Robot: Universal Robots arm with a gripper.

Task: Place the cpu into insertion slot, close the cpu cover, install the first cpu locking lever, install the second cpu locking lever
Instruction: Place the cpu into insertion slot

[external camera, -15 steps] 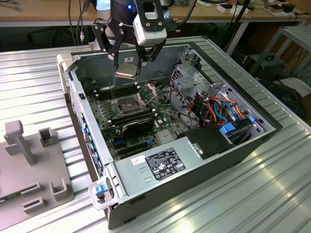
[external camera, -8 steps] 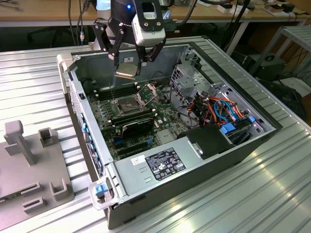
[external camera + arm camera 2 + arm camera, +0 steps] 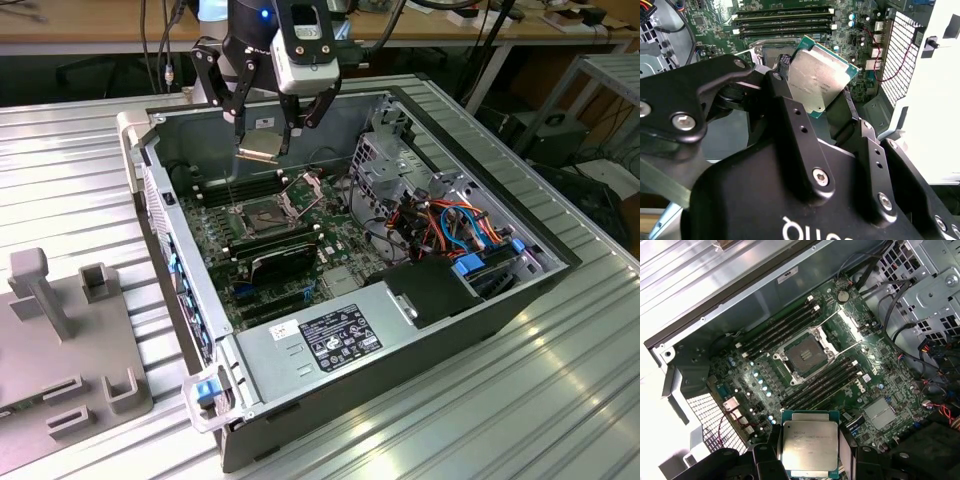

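A: Gripping the cpu [image 3: 809, 447] by two opposite edges, the gripper [image 3: 265, 130] is hanging over the open case [image 3: 455, 130]. Are you reading it the same way?

B: Yes. The fingers [image 3: 839, 116] are pressing on its sides, and its silver face is showing in both wrist views. The chip is in the air above the board, well apart from the slot [image 3: 804, 355]. The slot is lying bare, and the cover [image 3: 303, 188] is standing open just beside it.

A: How should this step be done well, in your opinion?

B: I am thinking the chip must be level, with its edges running parallel to the socket rim. In the exterior view it is seeming a little tilted against the board, but I cannot be sure. The socket contacts are probably delicate, so I am judging that a straight, gentle setting without any sliding is the safe way. The memory slots [image 3: 785, 332] are lying near on both sides, so the fingers are having little room there.

A: And what is lying around?

B: The case is lying on its side on a ribbed metal table [image 3: 560, 390]. A grey fixture [image 3: 60, 330] is standing on the exterior view's left. Behind the table, cables are hanging down from wooden desks [image 3: 100, 25].
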